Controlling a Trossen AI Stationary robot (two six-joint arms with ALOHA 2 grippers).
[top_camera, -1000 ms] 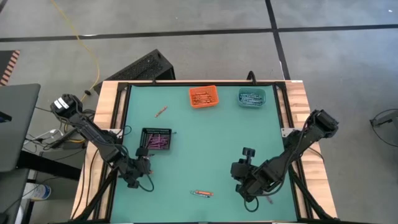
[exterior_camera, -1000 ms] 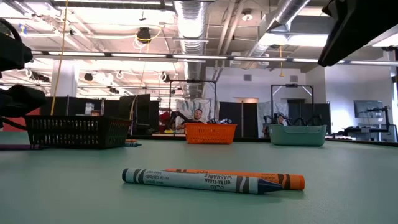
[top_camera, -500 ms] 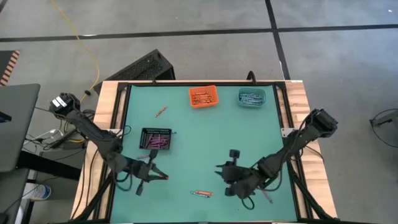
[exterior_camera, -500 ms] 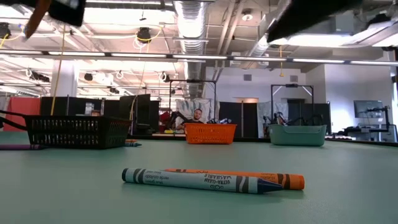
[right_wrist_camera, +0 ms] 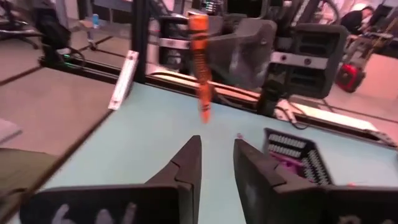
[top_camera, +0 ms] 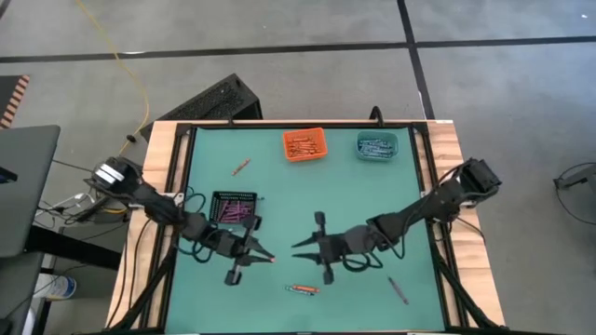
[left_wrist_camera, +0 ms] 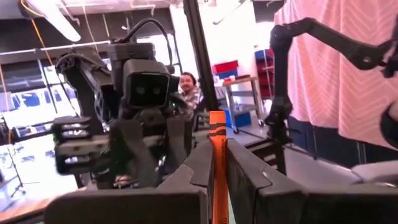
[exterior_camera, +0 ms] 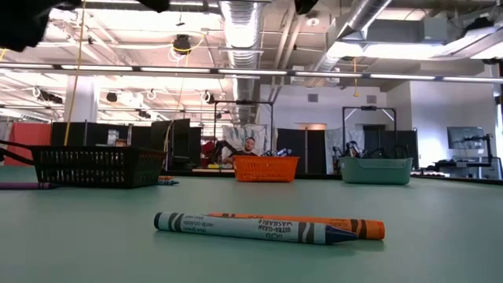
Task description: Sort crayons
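Note:
My left gripper (top_camera: 258,254) is above the table's middle left, shut on an orange-red crayon (left_wrist_camera: 217,149), which also shows in the right wrist view (right_wrist_camera: 200,62). My right gripper (top_camera: 300,247) is open and empty. It faces the left gripper from the right, a short way off the crayon. A blue crayon (exterior_camera: 251,228) and an orange crayon (exterior_camera: 350,228) lie side by side on the table near the front edge (top_camera: 303,289). Another orange crayon (top_camera: 240,167) lies at the far left, and a dark one (top_camera: 399,290) at the near right. My left gripper pinches the orange-red crayon between its two fingers, and the fingers lie across it. The crayon's wrapped end (left_wrist_camera: 217,124) sticks up above the fingertips. The fingers reach in about level from the left. The crayon is lifted clear of the table.
An orange bin (top_camera: 304,144) and a teal bin (top_camera: 377,145) stand at the far edge, both with crayons in them. A black mesh bin (top_camera: 234,208) with purple-pink crayons stands just behind my left gripper. A person sits in the room beyond the table (exterior_camera: 250,146).
My left gripper has risen from the table near the left edge with the orange-red crayon. It has turned from pointing down to about level and gone toward the right. My right gripper has gone from the near right toward the left, up to the left gripper.

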